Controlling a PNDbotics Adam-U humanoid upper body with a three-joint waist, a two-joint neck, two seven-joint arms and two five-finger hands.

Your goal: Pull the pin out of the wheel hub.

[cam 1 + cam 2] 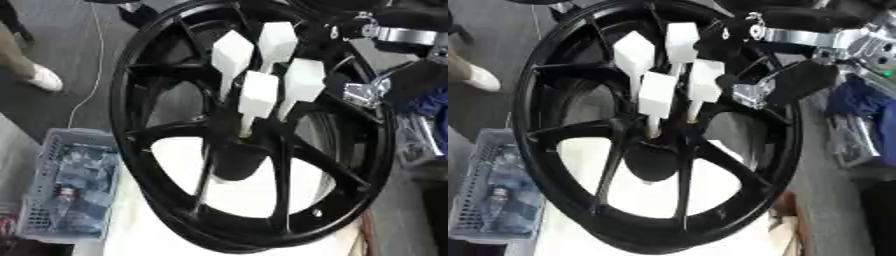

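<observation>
Black and glossy, the wheel (254, 125) fills most of both views, standing tilted on a white surface (254, 192); its rim is a smooth dark ring, and slim spokes run inward to a round hub (654, 160) at the centre, with the white surface showing through the gaps between them; four white pins (260, 92) stick out of the hub toward the camera, each a thin pale stem ending in a blocky, flat-faced white head, the heads clustered close together above the hub and looking matte, like plastic; the right hand (802, 82) comes in from the upper right of the wheel, black with bright silver metal at the wrist and joints, and it hovers over the wheel's upper right rim, just beside the rightmost pin head; whether it touches that head, and whether its fingers are curled or straight, cannot be told, since the dark hand merges with the dark rim behind it; no pin is seen apart from the hub, all four stems leading down into it; left of the wheel, at its lower side, sits a pale grey basket (39, 190) with perforated plastic walls, holding dark packets and what looks like a small bottle, their labels too blurred to read; no writing or brand can be made out on the wheel, the pins or the hand; beyond the wheel's upper left, a white shoe (44, 77) stands on grey floor.
</observation>
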